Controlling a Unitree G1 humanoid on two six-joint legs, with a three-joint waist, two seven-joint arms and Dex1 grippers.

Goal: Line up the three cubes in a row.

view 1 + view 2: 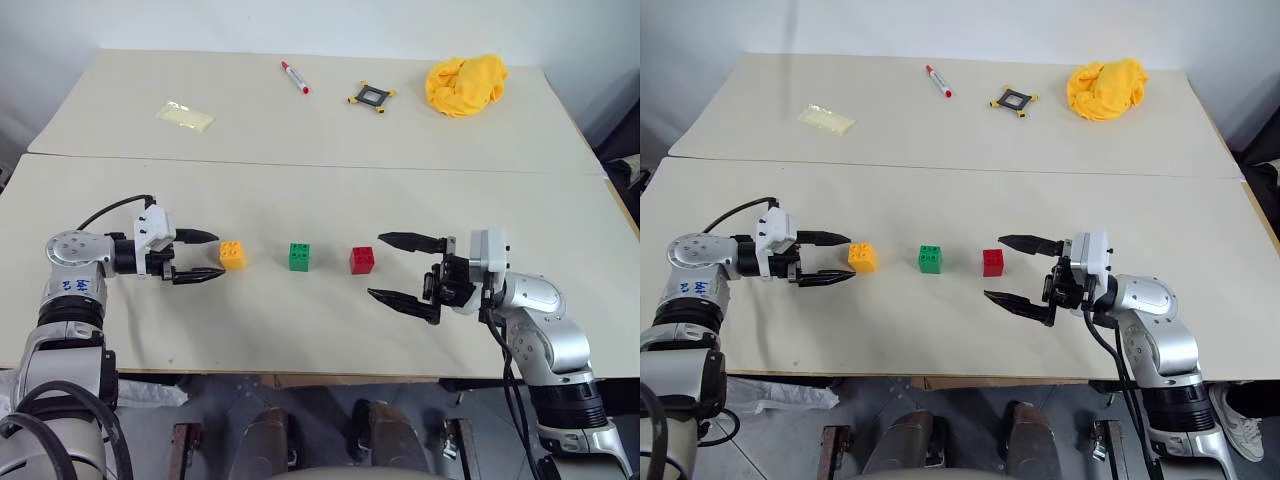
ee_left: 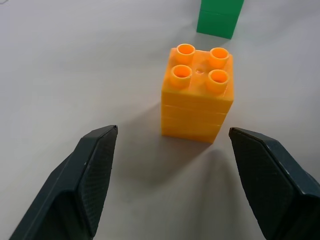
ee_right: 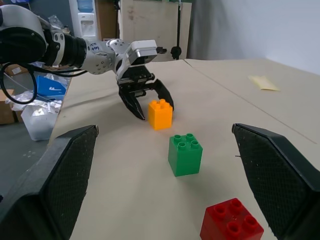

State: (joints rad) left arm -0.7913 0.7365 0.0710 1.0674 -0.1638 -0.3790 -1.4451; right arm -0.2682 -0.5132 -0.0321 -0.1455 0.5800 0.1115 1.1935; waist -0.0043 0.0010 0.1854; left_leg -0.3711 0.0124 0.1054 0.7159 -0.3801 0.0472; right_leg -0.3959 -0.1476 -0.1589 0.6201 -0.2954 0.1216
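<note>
Three cubes (image 1: 299, 257) rowed, marker (image 1: 295, 77), cloth (image 1: 465, 84) behind

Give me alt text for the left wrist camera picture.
An orange-yellow studded plastic toy block stands on a pale table, just beyond the left gripper and its open black fingers. A green plastic block sits farther behind it.

Orange-yellow cube (image 1: 233, 255), green cube (image 1: 299, 257), red cube (image 1: 363, 260).
</note>
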